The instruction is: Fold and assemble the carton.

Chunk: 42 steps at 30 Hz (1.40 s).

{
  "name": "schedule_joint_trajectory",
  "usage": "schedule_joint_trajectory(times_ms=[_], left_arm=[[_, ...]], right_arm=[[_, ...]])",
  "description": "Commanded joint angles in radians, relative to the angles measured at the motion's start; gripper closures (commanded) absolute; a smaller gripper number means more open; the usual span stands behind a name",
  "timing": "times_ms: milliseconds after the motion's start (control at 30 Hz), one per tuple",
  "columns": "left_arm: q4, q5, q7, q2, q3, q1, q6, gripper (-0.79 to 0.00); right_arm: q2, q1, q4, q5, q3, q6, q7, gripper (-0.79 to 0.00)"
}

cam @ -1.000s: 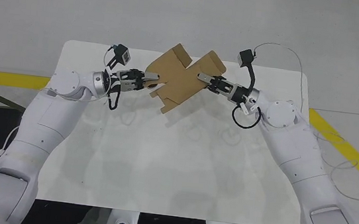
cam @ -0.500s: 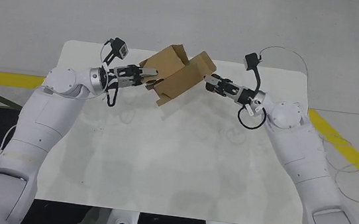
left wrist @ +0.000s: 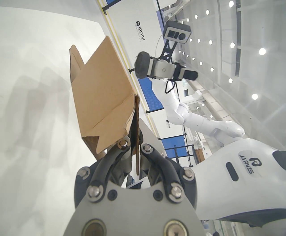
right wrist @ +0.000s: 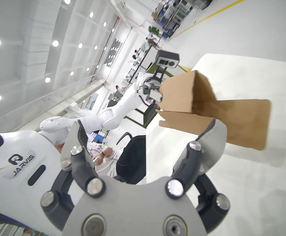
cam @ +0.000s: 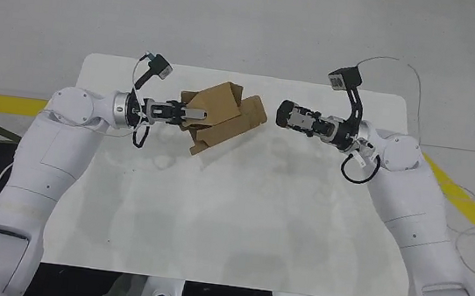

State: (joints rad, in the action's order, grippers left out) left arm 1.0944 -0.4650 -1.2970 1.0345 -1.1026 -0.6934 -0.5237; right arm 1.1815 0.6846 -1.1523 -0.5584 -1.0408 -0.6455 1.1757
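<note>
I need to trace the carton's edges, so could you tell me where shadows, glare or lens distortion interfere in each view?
Top view: even light, only a faint shadow beside the carton on the table. Left wrist view: ceiling lamps flare and straight lines bow, yet the carton stands out against the white table. Right wrist view: ceiling lamps glare too, and the carton's inner face is shaded.

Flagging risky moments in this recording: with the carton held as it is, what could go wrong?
1. The left gripper pinches only one thin edge of the carton; the half-folded panels could swing or slip free.
2. The right gripper is open and apart from the carton; on approach, it might shove a flap rather than catch it, undoing the fold.
</note>
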Motion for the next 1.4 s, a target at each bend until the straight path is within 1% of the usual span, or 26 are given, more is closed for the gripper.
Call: schedule_joint_trajectory(times_ms=[0,33,67,100,133,167,267,367,667,767,1033,1200,1367], left_arm=[[0.027,0.006,-0.001,-0.007,0.001,-0.012,0.002,0.000],[0.043,0.006,-0.005,-0.011,0.003,-0.018,0.005,0.000],[0.059,0.004,-0.009,-0.015,0.005,-0.023,0.009,0.000],[0.072,0.004,-0.014,-0.019,0.008,-0.028,0.014,0.000],[0.085,0.008,-0.018,-0.024,0.011,-0.032,0.018,0.000],[0.095,0.014,-0.021,-0.029,0.014,-0.035,0.021,0.000],[0.117,0.013,-0.026,-0.042,0.025,-0.042,0.027,0.000],[0.142,0.013,-0.029,-0.055,0.041,-0.046,0.029,0.000],[0.201,-0.045,-0.033,-0.090,0.094,-0.050,0.033,0.000],[0.213,-0.066,-0.032,-0.100,0.107,-0.046,0.032,0.000],[0.233,-0.096,-0.022,-0.124,0.138,-0.037,0.022,0.000],[0.238,-0.106,-0.014,-0.136,0.161,-0.031,0.014,0.000],[0.239,-0.122,-0.008,-0.146,0.180,-0.024,0.008,0.000]], right_arm=[[-0.002,-0.007,-0.013,-0.030,0.020,0.029,0.028,-0.785],[-0.003,-0.011,-0.014,-0.045,0.031,0.040,0.039,-0.785],[-0.003,-0.016,-0.012,-0.056,0.042,0.051,0.050,-0.711],[-0.003,-0.022,-0.009,-0.063,0.056,0.066,0.065,-0.456],[-0.003,-0.029,-0.008,-0.069,0.069,0.079,0.079,-0.339],[-0.003,-0.035,-0.006,-0.076,0.080,0.089,0.089,-0.286],[-0.003,-0.052,0.006,-0.085,0.112,0.114,0.113,-0.228],[-0.004,-0.063,0.011,-0.090,0.134,0.109,0.108,-0.249],[-0.007,-0.087,0.046,-0.072,0.207,0.091,0.090,-0.228],[-0.008,-0.101,0.067,-0.054,0.229,0.083,0.082,-0.240],[-0.013,-0.131,0.101,-0.031,0.275,0.062,0.061,-0.240],[-0.016,-0.146,0.121,-0.033,0.295,0.048,0.047,-0.228],[-0.019,-0.159,0.137,-0.033,0.310,0.034,0.033,-0.234]])
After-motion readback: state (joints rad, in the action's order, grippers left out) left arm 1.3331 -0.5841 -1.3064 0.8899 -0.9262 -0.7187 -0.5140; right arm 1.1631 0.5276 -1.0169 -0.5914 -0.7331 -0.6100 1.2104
